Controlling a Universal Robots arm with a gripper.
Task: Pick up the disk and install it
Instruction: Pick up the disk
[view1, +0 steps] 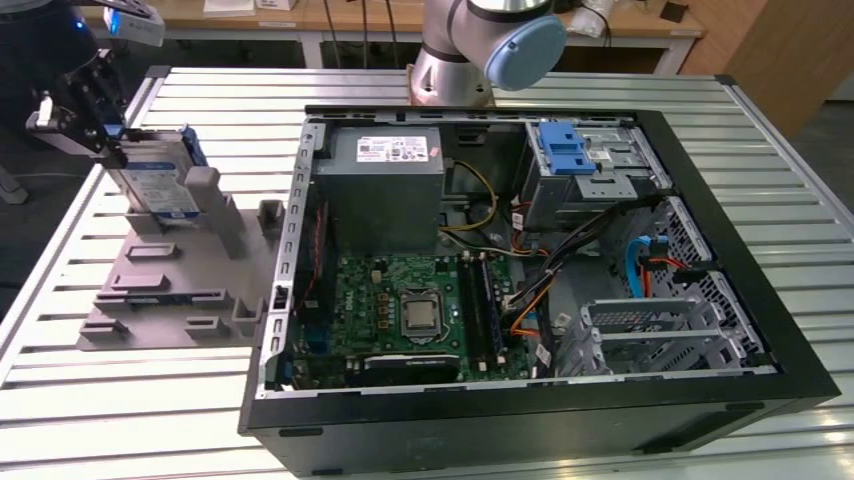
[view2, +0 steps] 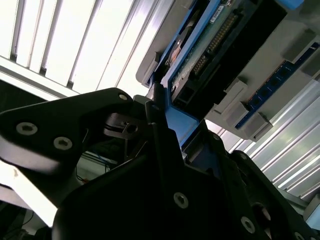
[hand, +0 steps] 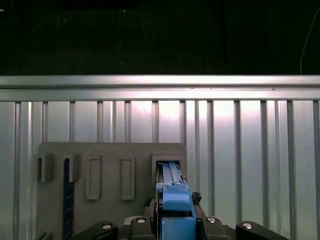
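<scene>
The disk (view1: 158, 182) stands upright in the grey holder (view1: 174, 290) at the upper left of the exterior view. The gripper (view1: 110, 140) comes down on its top edge, tilted, jaws narrow and clamped on the blue frame. Its white-and-blue label faces the exterior camera.

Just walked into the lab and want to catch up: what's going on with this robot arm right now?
The arm's gripper sits at the top edge of the disk, which stands upright in a grey holder beside the open computer case. The disk is not yet installed.
</scene>
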